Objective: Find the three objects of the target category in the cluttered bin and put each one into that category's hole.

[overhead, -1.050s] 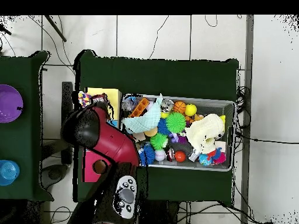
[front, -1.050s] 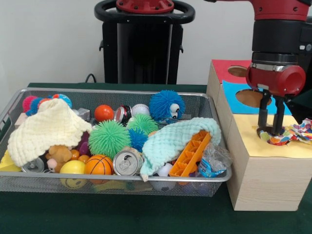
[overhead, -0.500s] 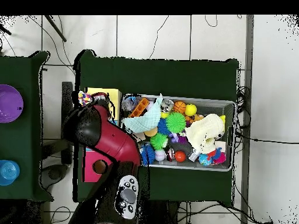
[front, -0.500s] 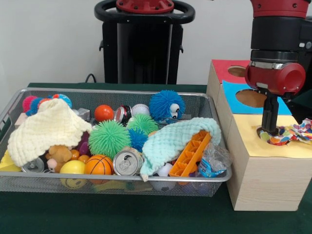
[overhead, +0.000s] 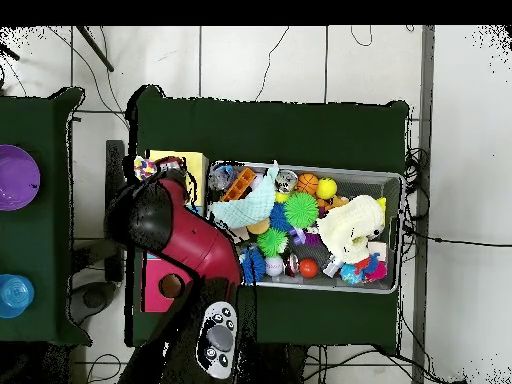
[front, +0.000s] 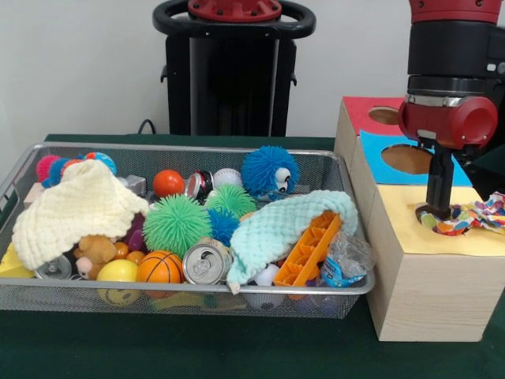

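Patterned cloth [front: 472, 218] at yellow hole, gripper [front: 439, 212] closed, tips touching it

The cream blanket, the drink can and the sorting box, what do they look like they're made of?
Cream blanket: soft knitted or waffle-weave fabric, judging by its bumpy grid texture and limp drape. Drink can: shiny metal, probably aluminium, with a silver top and pull-tab. Sorting box: pale wood or wood-look board, showing grain lines on its side, topped with matte coloured sheets, likely paper or felt.
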Controlling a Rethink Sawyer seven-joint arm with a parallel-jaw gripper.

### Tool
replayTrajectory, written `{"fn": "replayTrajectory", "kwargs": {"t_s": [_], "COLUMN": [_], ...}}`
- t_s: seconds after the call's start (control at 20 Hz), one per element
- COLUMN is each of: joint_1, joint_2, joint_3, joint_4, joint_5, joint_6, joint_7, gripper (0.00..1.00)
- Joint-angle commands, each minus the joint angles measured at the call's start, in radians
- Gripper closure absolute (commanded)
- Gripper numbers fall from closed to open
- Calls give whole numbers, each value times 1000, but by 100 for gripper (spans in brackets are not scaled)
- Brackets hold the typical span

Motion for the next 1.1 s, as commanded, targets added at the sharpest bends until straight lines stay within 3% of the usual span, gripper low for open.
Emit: {"fn": "replayTrajectory", "kwargs": {"t_s": [0.05,0.3,0.5,0.9,1.1], "joint_1": [-26,-92,-111,-270,-327], "joint_2": [2,-12,3,31,87], "joint_3": [61,180,215,399,471], "joint_4": [-18,6,3,48,40], "joint_5": [-21,-50,-83,-262,-370], "joint_6": [39,-29,-93,-237,-339], "joint_7": [131,108,119,170,211], "gripper": [100,100,100,100,100]}}
